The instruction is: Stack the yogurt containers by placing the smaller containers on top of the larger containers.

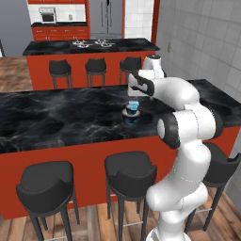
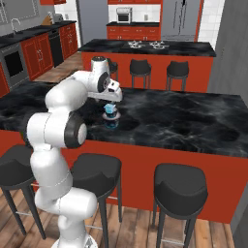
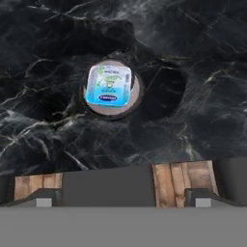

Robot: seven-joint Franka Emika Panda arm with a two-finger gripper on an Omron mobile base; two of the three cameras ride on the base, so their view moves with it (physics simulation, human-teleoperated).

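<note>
Two containers stand stacked on the black marble surface (image 1: 56, 117): the light-blue cup (image 1: 134, 105) with its pale printed top sits on the pinkish lid of the dark tub (image 1: 131, 117), which shows blue near its base. In the left base view, going from left to right, come first the dark stools (image 1: 46, 188) in front of the red counter front, then the stack near the middle of the surface, and then the white arm (image 1: 188, 141), which rises from the lower right and bends over toward the stack. In the right base view the arm comes first on the left, then the cup (image 2: 110, 108) on the tub (image 2: 112, 119) just beside the hand, and then bare marble to the right. The pincer (image 3: 123, 200) is spread wide in the hand view: its two dark fingertips (image 3: 38, 198) stand far apart at the bottom edge, one at the left and one at the right, and nothing is between them. It holds nothing and touches nothing. In this view the cup (image 3: 109, 85) lies centred on the round lid of the tub (image 3: 136, 94), whose rim shows around it, well apart from both fingertips.
</note>
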